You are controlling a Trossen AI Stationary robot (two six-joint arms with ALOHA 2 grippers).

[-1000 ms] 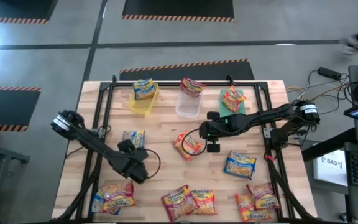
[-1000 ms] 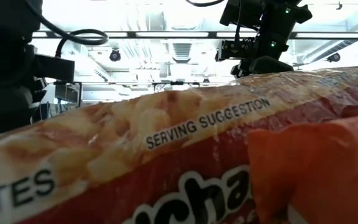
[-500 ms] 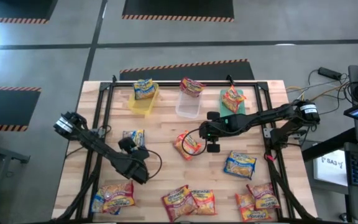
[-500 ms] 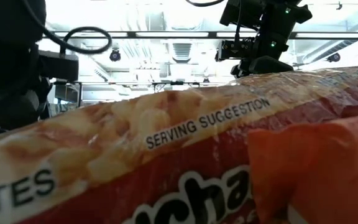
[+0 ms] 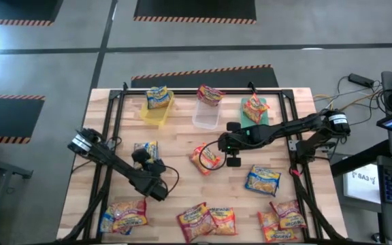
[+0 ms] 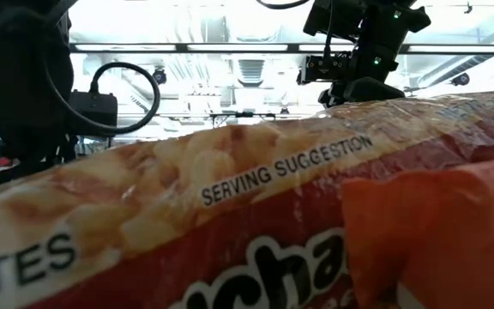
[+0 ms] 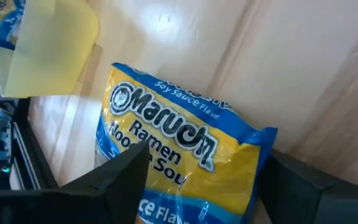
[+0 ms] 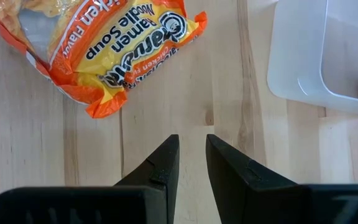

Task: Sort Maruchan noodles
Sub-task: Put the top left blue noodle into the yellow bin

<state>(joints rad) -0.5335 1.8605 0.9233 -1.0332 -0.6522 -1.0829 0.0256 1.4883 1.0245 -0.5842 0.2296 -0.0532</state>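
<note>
A blue-and-yellow Maruchan packet (image 5: 145,150) lies flat on the wooden table at mid-left. My left gripper (image 5: 148,162) comes at it from the near side, slanting down. It is open, and in the left wrist view (image 7: 207,155) its fingers stand on either side of the packet's (image 7: 185,149) near end. My right gripper (image 5: 233,161) hangs over the table's middle, open by a narrow gap (image 8: 191,143) with nothing between the fingers. An orange packet (image 8: 114,46) lies just left of it on the wood (image 5: 206,158). My left gripper has one finger (image 7: 114,180) in front of the blue-and-yellow packet's near corner and the other (image 7: 303,180) beside its opposite edge. I cannot tell whether either finger touches the packet, which lies flat on the table.
At the far edge stand a yellow bin (image 5: 154,114), a clear bin (image 5: 206,117) and a green bin (image 5: 256,117), each holding a packet. More packets lie at the right (image 5: 262,180) and along the near edge (image 5: 123,216) (image 5: 206,221) (image 5: 281,219). A red packet (image 6: 230,223) fills the low view.
My left gripper has sunk toward the table and tipped further down over the blue-and-yellow packet. Its arm has swung a little toward the table's near right. The packets have not moved.
</note>
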